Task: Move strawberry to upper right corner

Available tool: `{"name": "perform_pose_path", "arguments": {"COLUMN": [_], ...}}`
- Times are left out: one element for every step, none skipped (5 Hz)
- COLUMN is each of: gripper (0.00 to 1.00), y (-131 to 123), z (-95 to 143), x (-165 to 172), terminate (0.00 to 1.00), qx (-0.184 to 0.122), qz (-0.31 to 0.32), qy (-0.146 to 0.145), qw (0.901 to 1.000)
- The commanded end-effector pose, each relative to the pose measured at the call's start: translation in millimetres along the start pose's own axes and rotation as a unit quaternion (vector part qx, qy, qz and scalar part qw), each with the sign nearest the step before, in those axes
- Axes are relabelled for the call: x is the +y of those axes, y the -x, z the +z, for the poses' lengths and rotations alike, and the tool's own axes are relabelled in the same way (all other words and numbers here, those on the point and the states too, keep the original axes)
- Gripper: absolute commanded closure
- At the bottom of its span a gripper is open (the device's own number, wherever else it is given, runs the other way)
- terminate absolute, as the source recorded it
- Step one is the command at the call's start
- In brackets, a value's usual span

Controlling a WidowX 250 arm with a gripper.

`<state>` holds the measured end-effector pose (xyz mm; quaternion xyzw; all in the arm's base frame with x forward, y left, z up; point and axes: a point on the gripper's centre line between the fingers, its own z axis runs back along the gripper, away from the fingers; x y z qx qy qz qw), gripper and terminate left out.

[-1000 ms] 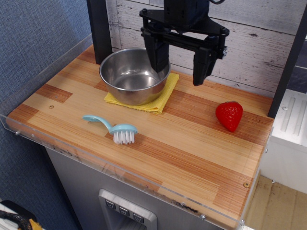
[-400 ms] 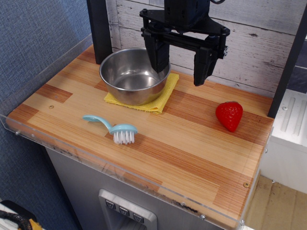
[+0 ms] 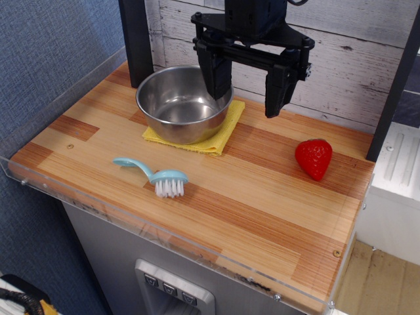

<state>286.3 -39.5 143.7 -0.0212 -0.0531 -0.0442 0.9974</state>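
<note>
The red toy strawberry (image 3: 314, 158) lies on the wooden tabletop near the right edge, close to the upper right corner (image 3: 364, 147) by the plank wall and black post. My black gripper (image 3: 246, 95) hangs above the back of the table, left of the strawberry and clear of it. Its two fingers are spread wide and hold nothing. The left finger (image 3: 215, 75) hangs in front of the steel bowl's rim.
A steel bowl (image 3: 182, 104) sits on a yellow cloth (image 3: 220, 138) at the back left. A light blue brush (image 3: 157, 177) lies in front of it. A clear acrylic rim (image 3: 164, 236) runs along the table's edges. A black post (image 3: 136, 39) stands behind the bowl.
</note>
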Motion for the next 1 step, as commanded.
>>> {"name": "perform_pose_path", "arguments": {"gripper": [0.00], "y": [2.7], "z": [12.1], "x": [-0.1], "terminate": [1.00], "qx": [-0.024], "qz": [-0.002], "qy": [0.000], "qw": [0.9997]}}
